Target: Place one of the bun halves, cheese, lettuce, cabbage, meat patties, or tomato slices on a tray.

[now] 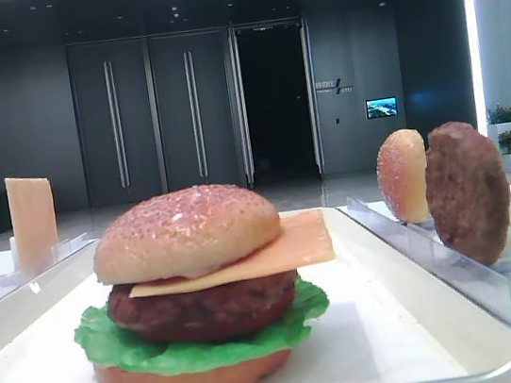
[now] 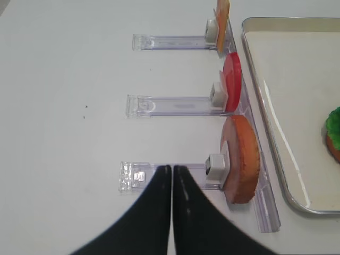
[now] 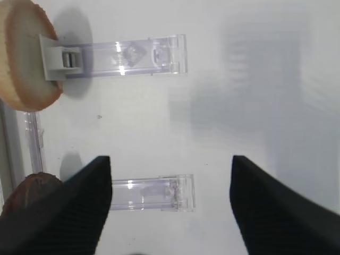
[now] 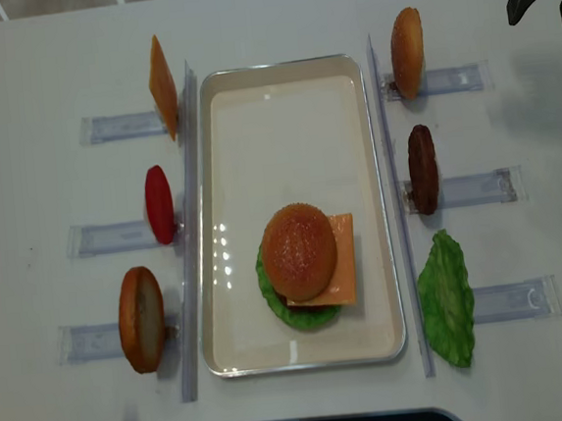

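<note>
Overhead, the white tray (image 4: 303,346) sits mid-table with a finished burger on its near half: a speckled bun top (image 4: 298,251) over a cheese slice (image 4: 342,264) that juts out to one side, and lettuce (image 4: 274,305) frilling out below. Only the low front view reveals the layers between, a dark patty (image 1: 203,308) under the cheese and a smooth orange bottom bun (image 1: 194,379) beneath the greens.

Clear racks (image 4: 121,126) flank the tray. On the left stand a spare cheese slice (image 4: 162,87), a red tomato slice (image 4: 158,203) and a bun half (image 4: 141,319); on the right, another bun half (image 4: 406,53), a spare patty (image 4: 422,169) and a loose lettuce leaf (image 4: 446,298).

The left gripper (image 2: 172,171) shows only in its wrist view: its black fingers are pressed together with nothing between them, above the rack just beside the standing bun half. The right gripper (image 3: 171,183) likewise appears clearly only in its own camera, jaws spread wide and holding nothing, above bare table and a rack, with a bun half at the upper left and a patty's edge at the lower left.
</note>
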### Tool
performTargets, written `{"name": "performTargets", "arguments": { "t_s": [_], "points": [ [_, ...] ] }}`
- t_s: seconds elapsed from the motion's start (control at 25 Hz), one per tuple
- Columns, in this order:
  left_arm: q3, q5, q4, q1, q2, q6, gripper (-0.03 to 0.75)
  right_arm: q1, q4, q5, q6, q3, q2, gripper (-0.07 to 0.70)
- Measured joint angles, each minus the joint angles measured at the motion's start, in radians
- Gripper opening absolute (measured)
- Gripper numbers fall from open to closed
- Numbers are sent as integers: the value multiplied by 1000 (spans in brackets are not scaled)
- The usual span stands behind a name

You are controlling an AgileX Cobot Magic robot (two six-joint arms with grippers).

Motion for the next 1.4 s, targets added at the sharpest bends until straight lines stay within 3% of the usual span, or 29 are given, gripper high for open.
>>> {"name": "performTargets", "arguments": {
  "t_s": [0.28, 0.44, 1.4],
  "points": [
    [0, 0, 0, 0, 0, 0, -1, 0, -22, -1, 1, 13, -21, 482],
    [0, 0, 0, 0, 0, 0, -1, 0, -28, -1, 1, 77, -90, 482],
    [0, 0, 0, 0, 0, 0, -1, 0, -50, 3, 0, 688, -829, 482]
  ]
}}
